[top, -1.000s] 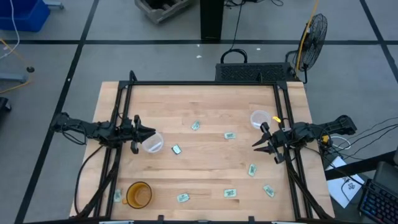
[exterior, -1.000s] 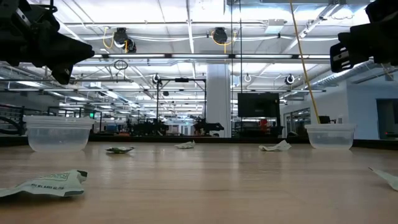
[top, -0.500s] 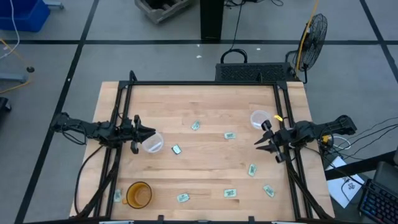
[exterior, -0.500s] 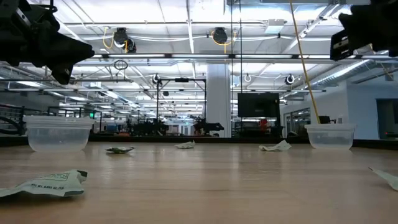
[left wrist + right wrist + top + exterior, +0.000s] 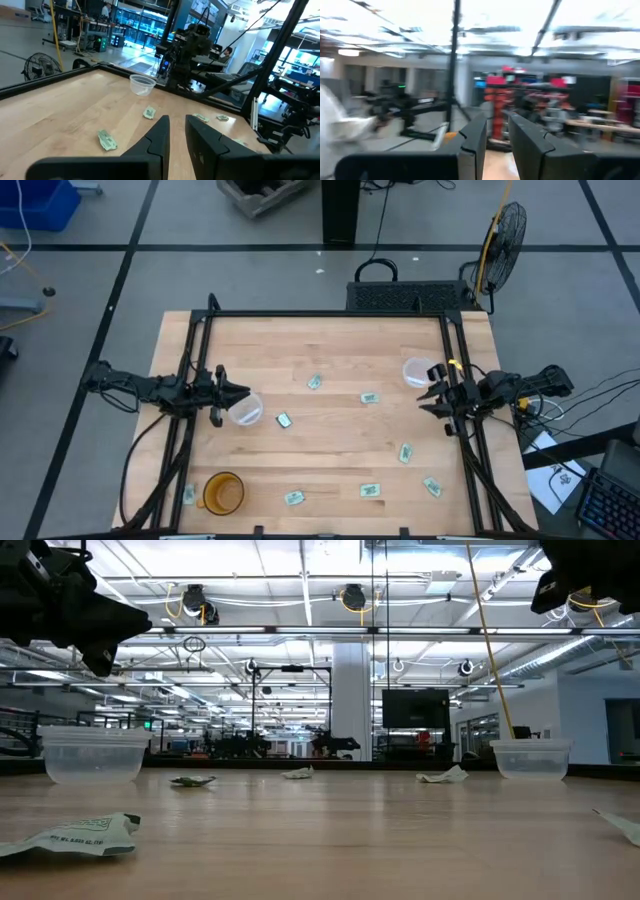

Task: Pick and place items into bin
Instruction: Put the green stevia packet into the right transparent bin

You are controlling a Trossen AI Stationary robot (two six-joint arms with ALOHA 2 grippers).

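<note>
Several small pale green and white packets lie flat and scattered on the wooden table, for instance one, another and a third. One packet lies near the low camera. My left gripper hovers slightly open above the table's left side, beside a clear plastic cup. My right gripper is slightly open and raised near the right edge, next to a second clear cup. Its wrist view shows only the room past its fingers.
An orange cup stands near the table's near left corner. Black frame rails run along the left, far and right sides. More packets lie along the near edge. Bare wood shows in the table's far middle.
My right gripper has drawn back toward the table's right edge and risen, tipping upward so that its wrist view now looks into the room. In the low view it has climbed almost out of the top. The left arm and the packets have kept still.
</note>
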